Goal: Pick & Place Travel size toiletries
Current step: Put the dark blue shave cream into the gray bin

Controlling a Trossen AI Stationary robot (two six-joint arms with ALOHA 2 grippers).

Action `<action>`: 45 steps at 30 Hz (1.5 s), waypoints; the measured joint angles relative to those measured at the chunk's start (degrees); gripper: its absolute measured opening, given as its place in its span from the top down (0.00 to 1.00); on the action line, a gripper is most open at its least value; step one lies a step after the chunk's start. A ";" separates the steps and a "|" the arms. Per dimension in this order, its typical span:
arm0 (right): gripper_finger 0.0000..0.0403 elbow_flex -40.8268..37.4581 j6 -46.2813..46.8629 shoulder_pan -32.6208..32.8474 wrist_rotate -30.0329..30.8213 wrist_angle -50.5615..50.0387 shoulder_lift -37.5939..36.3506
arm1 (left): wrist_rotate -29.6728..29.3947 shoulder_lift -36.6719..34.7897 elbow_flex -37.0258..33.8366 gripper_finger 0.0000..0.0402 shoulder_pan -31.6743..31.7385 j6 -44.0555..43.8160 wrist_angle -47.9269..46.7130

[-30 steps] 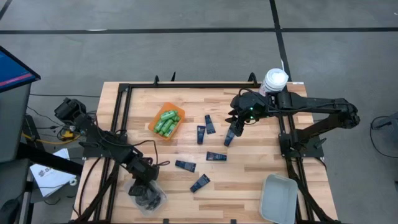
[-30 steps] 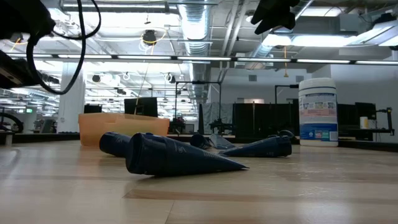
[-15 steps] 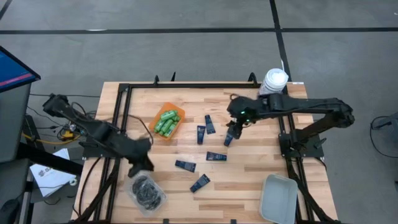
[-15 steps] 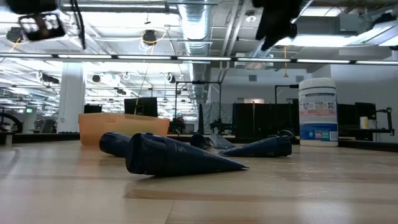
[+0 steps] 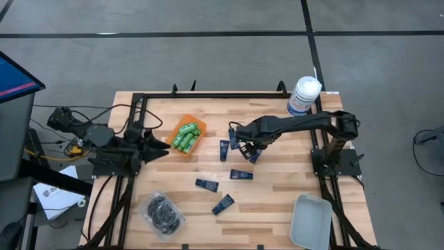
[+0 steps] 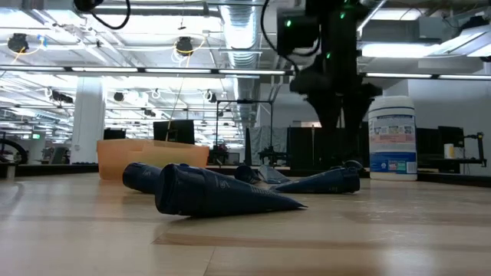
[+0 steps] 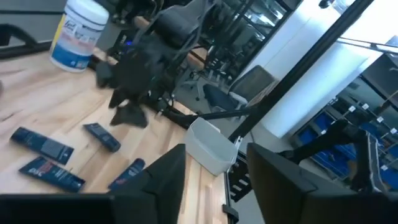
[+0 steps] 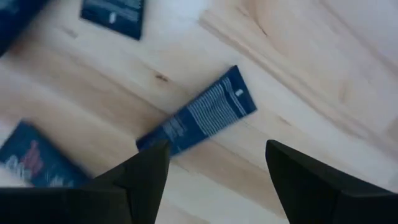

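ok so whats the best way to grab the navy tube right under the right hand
Take the navy tube across its narrow width, near mid-body, coming straight down from above. It lies flat on the table, so its thin edges are the only faces the fingers can pinch. The right hand hangs open just over it, so a small shift to centre should probably do. Neighbouring tubes lie clear of it.

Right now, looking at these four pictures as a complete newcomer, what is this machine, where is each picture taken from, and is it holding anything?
It is a robot with two dark arms at a wooden table. One picture looks down from above, one looks level across the tabletop, and two come from cameras on the wrists. The right gripper is low over the navy tubes, fingers open above one tube, holding nothing. The left gripper waits near the orange bin of green bottles, also empty. A clear packet of black pieces, a grey tray and a white canister are also there.
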 joint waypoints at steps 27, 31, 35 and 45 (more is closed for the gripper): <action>0.37 -11.50 28.69 1.69 -8.44 17.41 4.25 | -0.10 -0.78 0.00 0.40 -0.05 9.17 1.48; 0.38 -10.99 28.47 2.39 -10.14 18.56 6.97 | -1.54 -2.75 0.00 0.40 0.84 12.86 1.32; 0.46 -10.83 28.43 2.39 -10.76 18.04 7.91 | -1.90 -4.47 0.00 0.40 1.97 14.55 1.26; 0.70 -10.97 25.43 2.37 -10.72 17.90 7.38 | -2.09 -5.49 0.00 0.40 3.85 16.50 1.18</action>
